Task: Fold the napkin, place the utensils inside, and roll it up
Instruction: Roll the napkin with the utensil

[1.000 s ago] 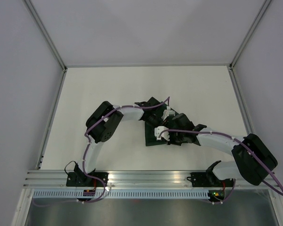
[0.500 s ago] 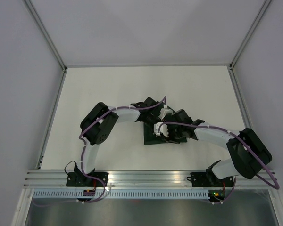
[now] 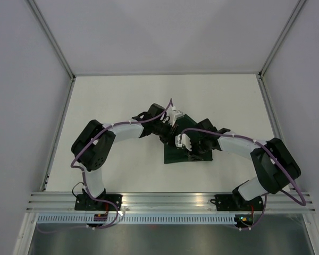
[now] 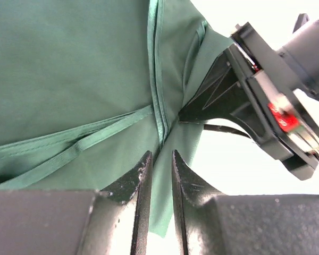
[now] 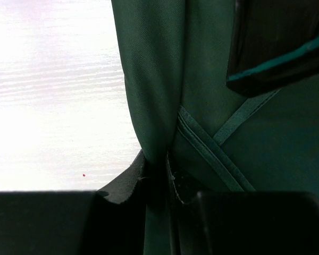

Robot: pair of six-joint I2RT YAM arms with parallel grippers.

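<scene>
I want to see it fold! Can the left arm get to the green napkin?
Looks like yes: the left tool sits right at the edge of the napkin, cloth in its narrow gap, and nothing blocks it.

The left arm's elbow swings out toward the left side of the table and a little nearer to the bases. Its wrist and the left tool (image 4: 159, 159) shift left and toward the far side. The right arm's elbow comes inward and away from the near edge, and the right tool (image 5: 157, 159) moves slightly farther from the bases. The napkin (image 3: 175, 155) now shows more. Its near edge is uncovered farther to the right, under the right arm, and a green strip appears on the far side, between the two wrists.
</scene>
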